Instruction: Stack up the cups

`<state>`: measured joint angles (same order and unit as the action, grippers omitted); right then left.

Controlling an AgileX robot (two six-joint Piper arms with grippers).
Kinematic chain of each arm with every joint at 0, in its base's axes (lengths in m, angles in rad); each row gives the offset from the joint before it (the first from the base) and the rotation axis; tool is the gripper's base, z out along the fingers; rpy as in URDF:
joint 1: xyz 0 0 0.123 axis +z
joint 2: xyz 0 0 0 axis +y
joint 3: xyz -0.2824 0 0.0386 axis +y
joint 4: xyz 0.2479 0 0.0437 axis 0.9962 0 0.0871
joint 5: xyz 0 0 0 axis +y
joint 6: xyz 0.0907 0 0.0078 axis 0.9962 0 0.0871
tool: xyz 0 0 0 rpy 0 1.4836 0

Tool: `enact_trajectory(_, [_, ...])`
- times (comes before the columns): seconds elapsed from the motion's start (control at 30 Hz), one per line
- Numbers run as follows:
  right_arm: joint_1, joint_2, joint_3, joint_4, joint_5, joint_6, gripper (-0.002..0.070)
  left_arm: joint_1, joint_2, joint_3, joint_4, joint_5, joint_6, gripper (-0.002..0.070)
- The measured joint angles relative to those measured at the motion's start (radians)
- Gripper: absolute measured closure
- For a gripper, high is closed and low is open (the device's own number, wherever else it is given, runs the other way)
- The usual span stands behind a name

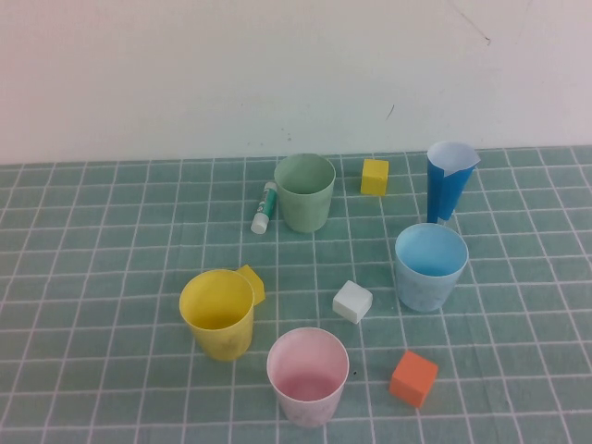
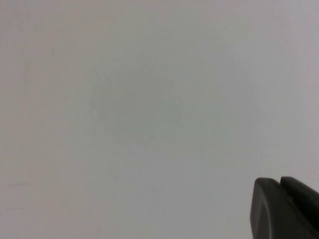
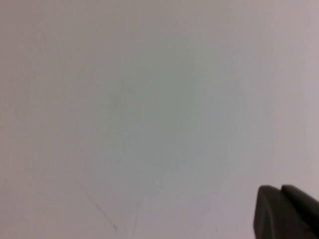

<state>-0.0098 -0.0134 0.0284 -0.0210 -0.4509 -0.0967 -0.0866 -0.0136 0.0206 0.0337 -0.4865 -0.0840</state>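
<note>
Four cups stand upright and apart on the green checked mat in the high view: a pale green cup at the back, a light blue cup at the right, a yellow cup at the front left, and a pale pink cup at the front. Neither arm shows in the high view. My left gripper shows only in the left wrist view, shut and empty, facing a blank white wall. My right gripper shows only in the right wrist view, also shut and empty against the white wall.
A tall dark-blue cone stands at the back right. A yellow block and a glue stick flank the green cup. A white block, an orange block and a yellow block lie among the cups.
</note>
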Motion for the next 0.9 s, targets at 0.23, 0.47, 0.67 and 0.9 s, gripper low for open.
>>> enact_trajectory(0.23, [0.0, 0.0, 0.0, 0.067, -0.083, -0.015, 0.0678, 0.0, 0.0, 0.0, -0.004, -0.004, -0.002, 0.0678])
enact_trajectory(0.47, [0.0, 0.0, -0.133, 0.062, 0.175, -0.062, 0.0678, 0.0, 0.0, -0.098, -0.02, 0.209, -0.002, 0.0678])
enact_trajectory(0.67, [0.0, 0.03, -0.356, 0.012, 0.557, -0.123, 0.0678, 0.0, 0.077, -0.35, 0.03, 0.655, 0.017, 0.0678])
enact_trajectory(0.9, [0.0, 0.172, -0.497, 0.07, 0.979, -0.317, 0.0678, 0.0, 0.33, -0.49, 0.021, 0.935, 0.022, 0.0678])
